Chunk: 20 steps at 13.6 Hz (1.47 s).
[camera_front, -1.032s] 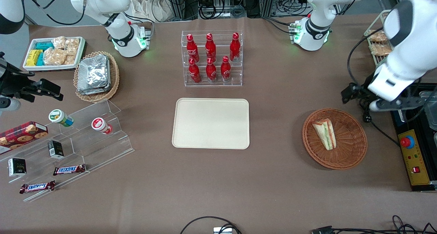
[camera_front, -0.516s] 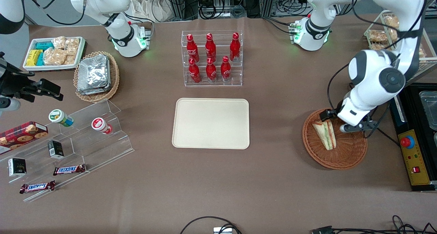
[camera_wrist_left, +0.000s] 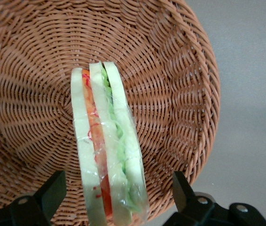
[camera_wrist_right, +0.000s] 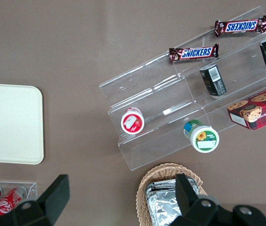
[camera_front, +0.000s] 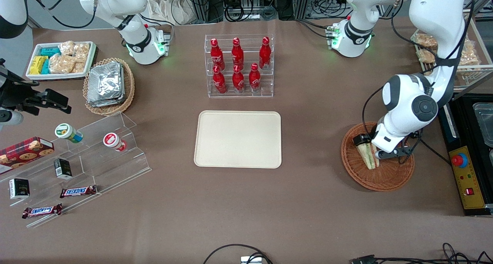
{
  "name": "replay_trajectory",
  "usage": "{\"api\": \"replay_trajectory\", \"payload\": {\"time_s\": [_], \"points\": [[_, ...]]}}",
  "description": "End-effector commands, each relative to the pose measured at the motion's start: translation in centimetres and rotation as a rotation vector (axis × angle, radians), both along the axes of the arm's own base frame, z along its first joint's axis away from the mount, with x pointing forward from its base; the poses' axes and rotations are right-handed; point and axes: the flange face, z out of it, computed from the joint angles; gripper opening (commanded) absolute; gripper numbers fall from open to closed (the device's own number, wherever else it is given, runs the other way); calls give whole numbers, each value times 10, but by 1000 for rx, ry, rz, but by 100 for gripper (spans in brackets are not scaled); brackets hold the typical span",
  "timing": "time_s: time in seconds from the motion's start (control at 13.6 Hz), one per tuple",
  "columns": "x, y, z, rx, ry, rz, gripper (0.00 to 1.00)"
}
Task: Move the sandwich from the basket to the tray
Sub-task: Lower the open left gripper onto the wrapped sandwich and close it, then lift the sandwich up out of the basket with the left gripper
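Brown counter, you're mid-reach: gripper (camera_wrist_left: pixel 116 197) is coming down over the basket (camera_front: pixel 389 179), jaws spread wide above the sandwich (camera_wrist_left: pixel 107 150); next squeeze, lift, head to tray (camera_front: pixel 238 139)

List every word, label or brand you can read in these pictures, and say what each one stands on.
"SNICKERS": on two chocolate bars on the clear acrylic steps.
Red bottles: white script, too small to read.
Cookie box, small dark cartons, two cup lids: print unreadable.
Sandwich in the basket, with the open gripper above it: no label.
Tray: no text.
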Motion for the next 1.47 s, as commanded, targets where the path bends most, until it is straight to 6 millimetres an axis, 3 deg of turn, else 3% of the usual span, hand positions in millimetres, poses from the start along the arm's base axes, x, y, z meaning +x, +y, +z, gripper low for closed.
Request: {"api": "replay_trajectory", "payload": {"time_s": [0.0,0.07,0.29,0.37,0.52,0.66,0.81,0.96,1.18,1.4], "points": [[2,-5,-7,15,-9,-7,100],[2,-5,-8,22,-7,-4,88],[2,-5,-8,23,-6,20,15],[2,-5,-8,24,-6,20,0],[3,-4,-6,24,-6,23,0],[4,-4,13,30,0,50,0],[15,-4,62,49,40,97,0],[37,-10,126,81,85,170,0],[51,-44,218,81,103,202,0],[41,-100,261,64,87,203,0]]}}
